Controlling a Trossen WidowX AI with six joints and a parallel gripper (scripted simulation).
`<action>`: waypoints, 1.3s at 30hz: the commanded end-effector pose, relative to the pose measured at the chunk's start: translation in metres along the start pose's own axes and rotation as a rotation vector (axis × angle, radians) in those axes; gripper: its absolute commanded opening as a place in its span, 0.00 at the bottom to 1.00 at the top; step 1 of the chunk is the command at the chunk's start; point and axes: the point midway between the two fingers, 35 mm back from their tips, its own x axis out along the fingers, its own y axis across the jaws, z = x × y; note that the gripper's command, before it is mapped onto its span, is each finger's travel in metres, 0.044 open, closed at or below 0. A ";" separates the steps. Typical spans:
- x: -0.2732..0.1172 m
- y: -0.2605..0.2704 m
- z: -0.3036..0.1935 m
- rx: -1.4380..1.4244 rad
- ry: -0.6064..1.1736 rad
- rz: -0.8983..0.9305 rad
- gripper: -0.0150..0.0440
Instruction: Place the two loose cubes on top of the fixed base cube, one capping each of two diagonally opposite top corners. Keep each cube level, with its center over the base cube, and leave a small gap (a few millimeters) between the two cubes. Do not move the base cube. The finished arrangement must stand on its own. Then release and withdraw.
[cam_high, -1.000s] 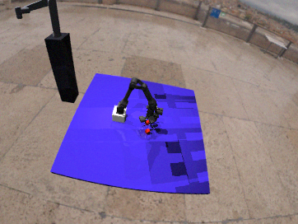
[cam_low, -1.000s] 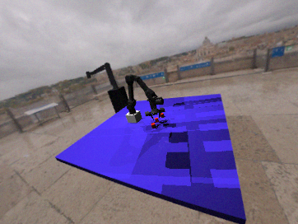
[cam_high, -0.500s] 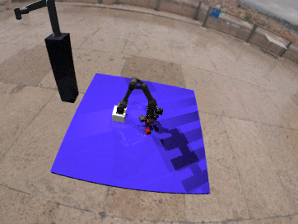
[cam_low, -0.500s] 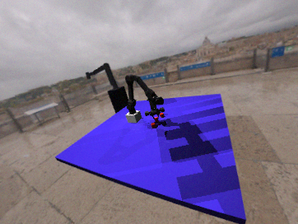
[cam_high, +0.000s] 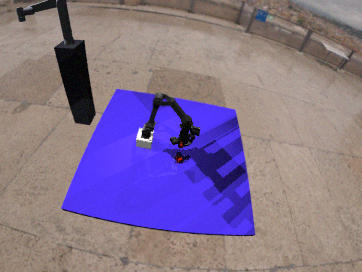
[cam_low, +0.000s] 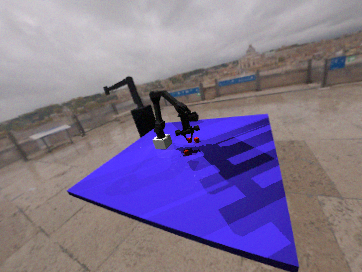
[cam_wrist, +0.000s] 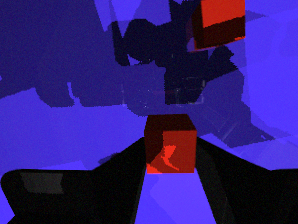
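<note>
In the wrist view, the end effector (cam_wrist: 170, 160) is clenched on a red cube (cam_wrist: 170, 145), its two dark fingers pressing the cube's sides above the blue bench (cam_wrist: 60, 130). At one o'clock lies the second red cube (cam_wrist: 220, 22), well apart.

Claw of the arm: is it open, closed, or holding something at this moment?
Claw: closed on one red cube, gripped between its two fingers. The second red cube lies free on the blue mat.
</note>
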 end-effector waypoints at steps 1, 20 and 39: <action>-0.016 0.001 0.001 0.000 -0.006 0.004 0.43; -0.061 -0.002 -0.003 0.006 -0.006 0.004 0.43; -0.033 0.037 -0.039 0.183 -0.001 0.007 0.43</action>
